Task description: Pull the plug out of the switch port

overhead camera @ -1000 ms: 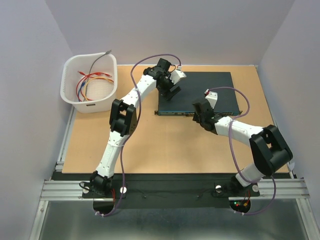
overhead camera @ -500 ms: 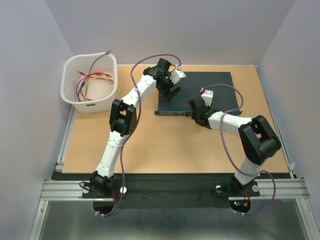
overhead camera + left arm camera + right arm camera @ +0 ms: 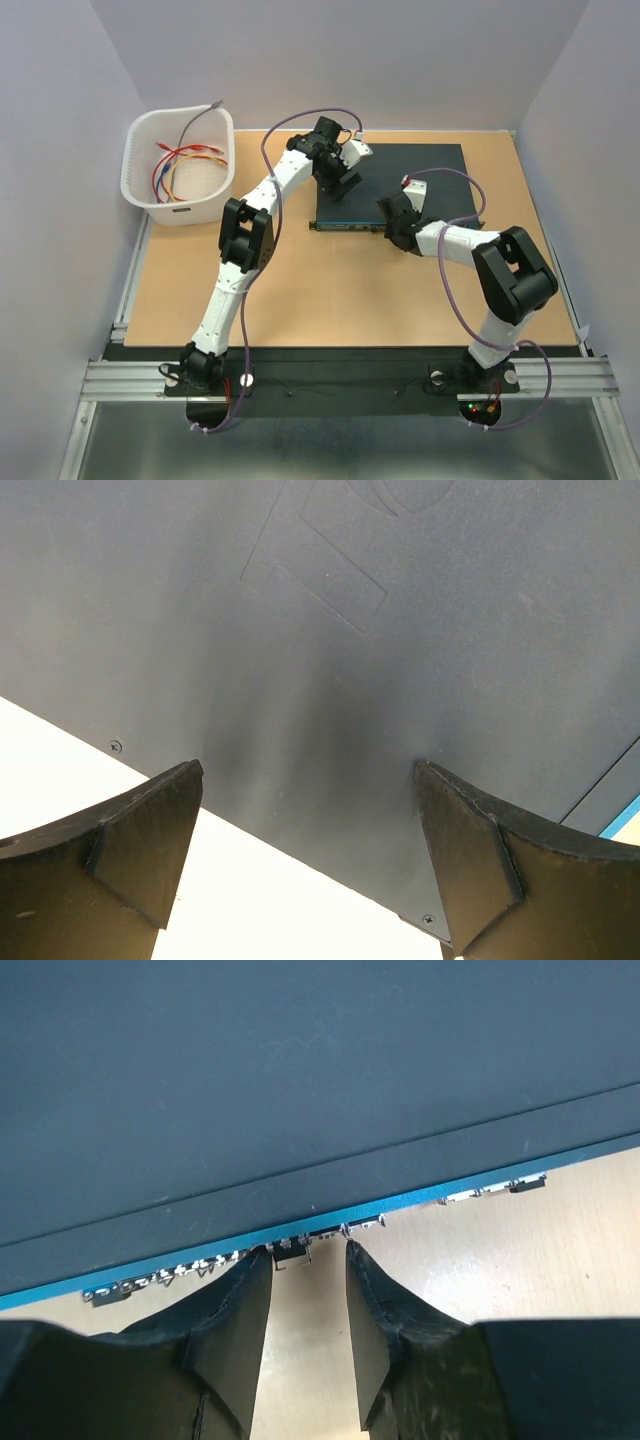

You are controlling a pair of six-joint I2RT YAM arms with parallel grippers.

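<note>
The switch [image 3: 440,185] is a flat dark box at the back middle of the table, with its teal socket face [image 3: 440,1192] towards the arms. A small black plug [image 3: 290,1252] sits in one socket. My right gripper [image 3: 305,1255] is open. Its fingertips [image 3: 372,1280] rest against the teal face on either side of the plug, which lies close to the left finger. In the top view the right gripper [image 3: 393,225] covers the plug. My left gripper [image 3: 338,186] is wide open over the switch's left end, and its wrist view [image 3: 305,770] shows the dark lid [image 3: 400,660] and its near corner.
A white plastic basket [image 3: 135,170] with red, orange and blue cables stands at the back left. Purple arm cables loop over the switch. Tan tabletop [image 3: 320,290] lies between the switch and the arm bases.
My right gripper has moved a little left along the switch's front and closed in on the teal face. The left arm has not moved.
</note>
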